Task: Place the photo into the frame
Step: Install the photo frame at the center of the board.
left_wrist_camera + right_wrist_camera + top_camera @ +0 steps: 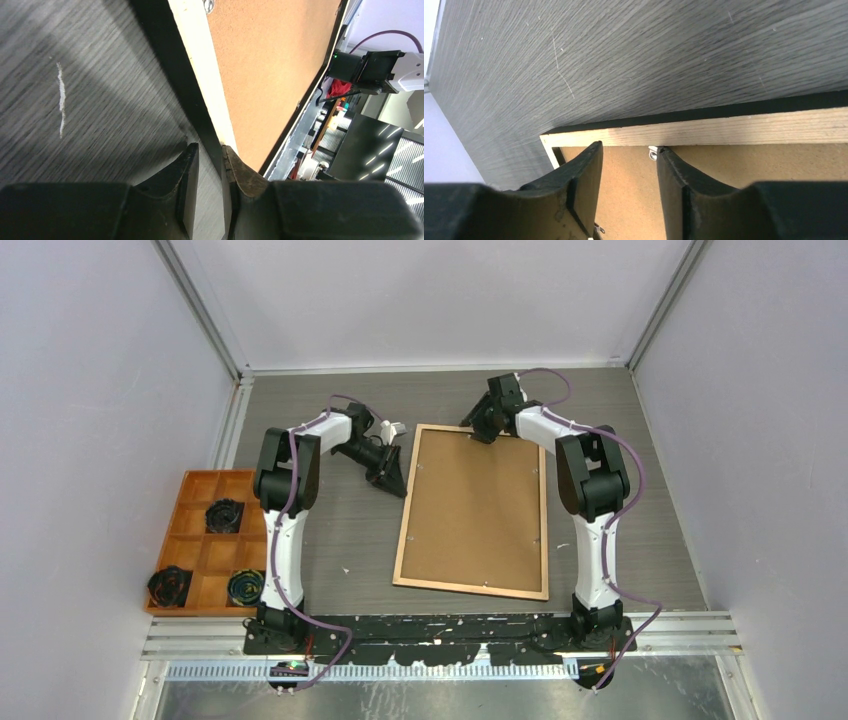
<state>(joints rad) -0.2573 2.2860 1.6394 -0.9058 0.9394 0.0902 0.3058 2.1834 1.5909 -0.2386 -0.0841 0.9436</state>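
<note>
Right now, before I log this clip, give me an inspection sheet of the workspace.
Surface: dark wood-grain table, faint white marks.
Job's things: frame lies back up, brown backing board in it; photo not seen.
Clutter: compartment tray at left, three black coils in it.
Grippers: left tool nearly closed at the frame's left rail, grip unclear; right tool open over the far rail by a metal tab.
Cables: purple cable along each arm.
Surroundings: pale walls.
</note>
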